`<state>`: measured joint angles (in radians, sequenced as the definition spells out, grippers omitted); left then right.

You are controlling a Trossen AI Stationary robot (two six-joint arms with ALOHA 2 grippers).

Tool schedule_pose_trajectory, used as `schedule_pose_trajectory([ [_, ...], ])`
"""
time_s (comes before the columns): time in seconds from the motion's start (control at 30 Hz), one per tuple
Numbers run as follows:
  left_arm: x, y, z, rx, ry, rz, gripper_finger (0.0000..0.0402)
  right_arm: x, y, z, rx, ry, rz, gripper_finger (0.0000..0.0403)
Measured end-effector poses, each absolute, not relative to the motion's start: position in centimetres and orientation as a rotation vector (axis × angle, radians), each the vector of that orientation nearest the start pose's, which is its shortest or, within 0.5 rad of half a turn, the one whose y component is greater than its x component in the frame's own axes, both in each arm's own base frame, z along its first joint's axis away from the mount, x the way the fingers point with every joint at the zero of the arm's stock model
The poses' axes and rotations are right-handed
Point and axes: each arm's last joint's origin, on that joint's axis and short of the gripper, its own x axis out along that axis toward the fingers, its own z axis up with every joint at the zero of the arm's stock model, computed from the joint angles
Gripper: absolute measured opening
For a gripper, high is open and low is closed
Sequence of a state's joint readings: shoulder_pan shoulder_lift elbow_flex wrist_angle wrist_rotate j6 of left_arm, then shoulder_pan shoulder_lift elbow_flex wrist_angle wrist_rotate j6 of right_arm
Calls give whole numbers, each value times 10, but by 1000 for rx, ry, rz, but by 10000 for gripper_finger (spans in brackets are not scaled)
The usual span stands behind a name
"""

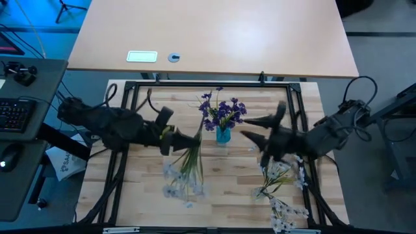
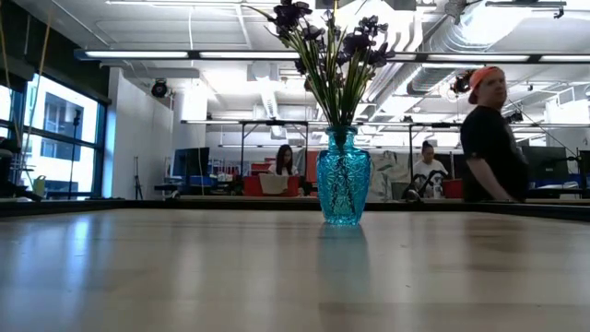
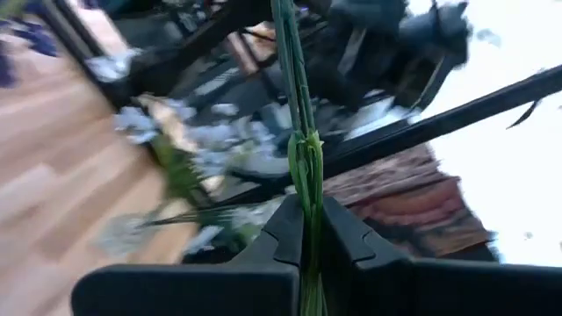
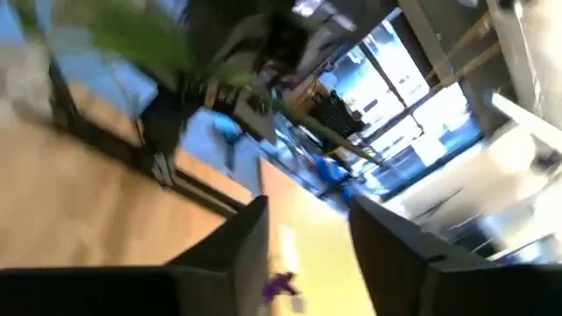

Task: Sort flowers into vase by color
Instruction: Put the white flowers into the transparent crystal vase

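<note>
No legible text, label or number on anything but the white bag by the table's left edge, which has partly legible lettering.

Open-plan lab/office floor. Exposed white ceiling ducts [image 2: 479,37] and long strip lights [image 2: 184,55] ran overhead, with tall windows [image 2: 55,138] along one wall. People sat at desks with monitors [image 2: 277,175] behind the light wooden slatted table [image 1: 221,195], ringed by a black metal frame [image 1: 130,91]. A black keyboard [image 1: 16,114] sat beside the table's left edge.
</note>
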<state>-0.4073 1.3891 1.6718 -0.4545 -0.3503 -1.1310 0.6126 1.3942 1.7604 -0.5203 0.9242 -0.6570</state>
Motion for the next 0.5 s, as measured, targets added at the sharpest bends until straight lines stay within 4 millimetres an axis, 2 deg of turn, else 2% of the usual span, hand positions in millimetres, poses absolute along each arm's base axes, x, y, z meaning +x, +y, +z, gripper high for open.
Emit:
schedule_pose_trajectory([
  [0.17, 275, -98, 474, -1175, 130, 32, 0, 262, 153, 487, -1087, 327, -249, 190],
  [0.37, 302, -103, 460, -1264, 163, 9, 0, 298, 169, 466, -1393, 433, -245, 183],
  [0.5, 316, -108, 452, -1292, 198, -36, 0, 308, 167, 460, -1446, 467, -256, 170],
])
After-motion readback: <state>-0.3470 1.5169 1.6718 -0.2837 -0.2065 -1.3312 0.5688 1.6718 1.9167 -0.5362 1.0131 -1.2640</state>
